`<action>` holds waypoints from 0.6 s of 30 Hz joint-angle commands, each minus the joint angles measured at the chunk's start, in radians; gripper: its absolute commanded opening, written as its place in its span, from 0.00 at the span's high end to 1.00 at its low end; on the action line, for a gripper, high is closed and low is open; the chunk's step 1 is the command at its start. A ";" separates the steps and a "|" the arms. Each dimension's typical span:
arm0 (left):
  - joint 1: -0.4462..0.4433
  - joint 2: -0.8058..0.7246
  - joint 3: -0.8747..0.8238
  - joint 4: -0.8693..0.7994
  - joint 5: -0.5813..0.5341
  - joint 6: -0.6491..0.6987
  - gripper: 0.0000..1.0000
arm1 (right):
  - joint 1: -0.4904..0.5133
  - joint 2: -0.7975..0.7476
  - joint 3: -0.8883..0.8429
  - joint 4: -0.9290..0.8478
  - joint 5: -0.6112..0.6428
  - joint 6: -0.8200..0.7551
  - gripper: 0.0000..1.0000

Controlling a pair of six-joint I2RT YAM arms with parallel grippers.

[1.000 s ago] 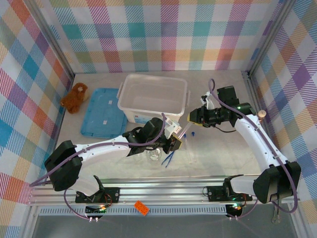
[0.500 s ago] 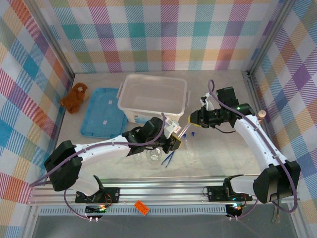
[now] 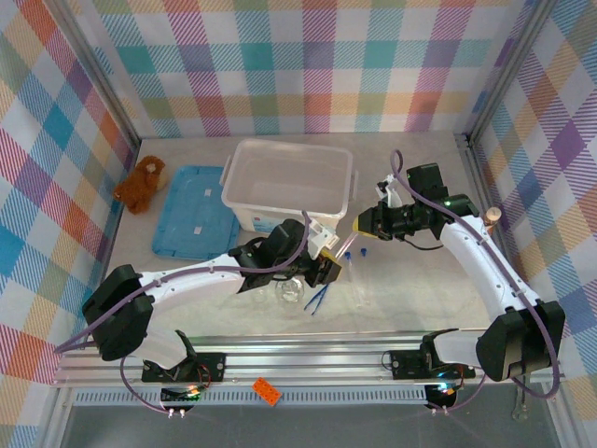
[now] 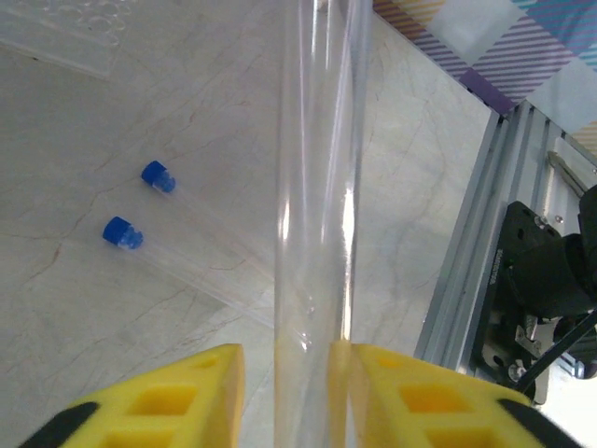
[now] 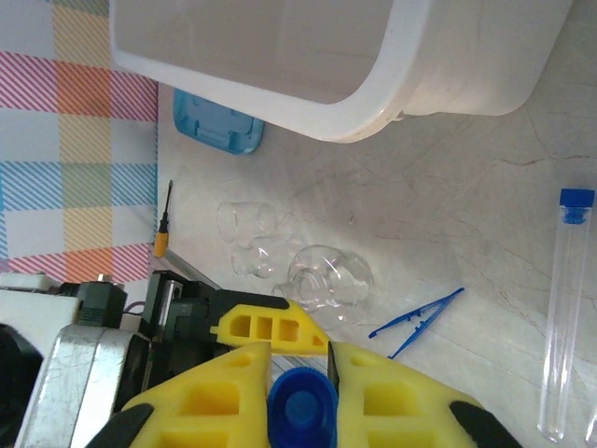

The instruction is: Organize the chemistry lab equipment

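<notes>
Inspection finding: a clear test tube runs lengthwise between the jaws of the left gripper. These jaws stand slightly parted, with a gap visible on one side of the tube. The right gripper has its jaws closed on a blue cap. Both grippers meet just in front of the near right corner of the white bin.

Two capped test tubes lie side by side on the tabletop below. Blue tweezers lie near clear glassware. A blue lid lies to the left of the bin.
</notes>
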 commanded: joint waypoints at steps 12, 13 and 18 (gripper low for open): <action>0.063 -0.160 -0.042 -0.010 -0.127 -0.062 0.24 | 0.008 -0.042 0.099 -0.075 0.249 -0.010 0.82; 0.063 -0.163 -0.043 -0.017 -0.139 -0.061 0.19 | 0.009 -0.047 0.111 -0.080 0.288 -0.010 0.82; 0.064 -0.168 -0.053 -0.036 -0.172 -0.063 0.01 | 0.012 -0.052 0.159 -0.081 0.431 -0.007 0.82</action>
